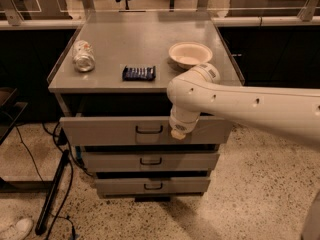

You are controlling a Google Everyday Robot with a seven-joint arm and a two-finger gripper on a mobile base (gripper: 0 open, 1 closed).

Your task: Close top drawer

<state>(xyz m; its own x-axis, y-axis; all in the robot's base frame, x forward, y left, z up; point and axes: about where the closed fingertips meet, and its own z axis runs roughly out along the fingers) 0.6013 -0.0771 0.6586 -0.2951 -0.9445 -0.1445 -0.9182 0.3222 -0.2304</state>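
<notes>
Top drawer [100, 130] is part open: its front sits forward of the bench [130, 36] edge, with a dark gap showing above it. Its wire handle [149, 130] is at centre front. The hand [178, 130] is at the end of the white arm [250, 106], which comes in from the right. It points down against the drawer front, just right of the handle; contact looks likely, but I can't confirm it. Can't tell if the hand is wide or narrow, as the wrist housing hides it. Middle drawer [110, 161] and bottom drawer [120, 186] also stand slightly proud. On the bench top there is a can [83, 56] on its side at left, a dark blue packet [139, 73] near the front edge and a white bowl [190, 54] at right, all well apart from each other.
</notes>
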